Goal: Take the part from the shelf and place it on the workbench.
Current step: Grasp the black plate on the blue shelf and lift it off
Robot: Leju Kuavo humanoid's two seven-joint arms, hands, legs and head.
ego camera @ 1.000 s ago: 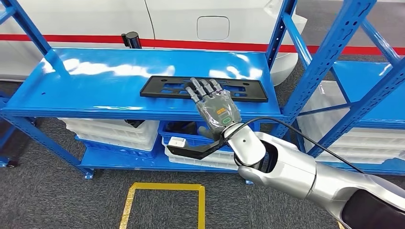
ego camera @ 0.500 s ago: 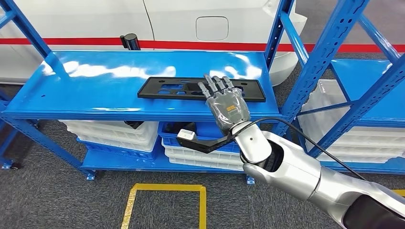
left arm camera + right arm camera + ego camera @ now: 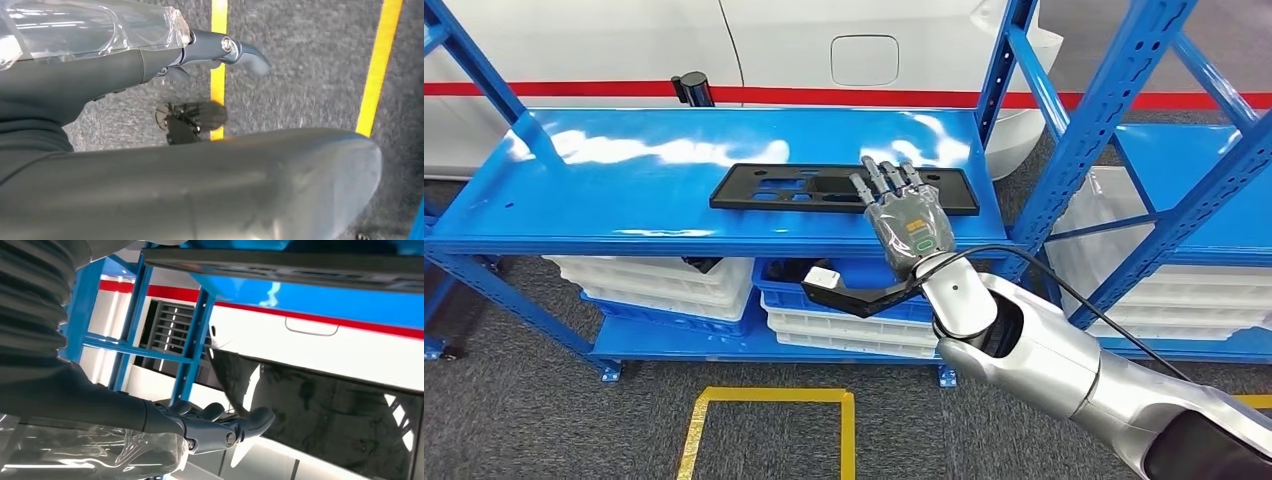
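A long, flat black part (image 3: pixel 844 188) with cut-outs is seen lying on the top board of a blue shelf (image 3: pixel 624 190), near the board's front edge and toward its right end. The right robot hand (image 3: pixel 904 215) is held over the right portion of the part, palm down, its fingers (image 3: pixel 886 176) spread and stretched forward across the part; nothing is gripped, and whether the fingertips touch the part cannot be told. In the right wrist view the right robot hand (image 3: pixel 210 427) is seen with fingers extended, above the dark upper side of the part (image 3: pixel 280 262). The left robot hand (image 3: pixel 200 55) is seen in the left wrist view above a grey floor (image 3: pixel 300 75) with yellow lines, fingers loosely extended and holding nothing. White bins (image 3: pixel 659 275) and a blue bin (image 3: pixel 864 275) are stacked on the lower board. A white car body (image 3: pixel 604 50) with a red stripe is seen behind the shelf.
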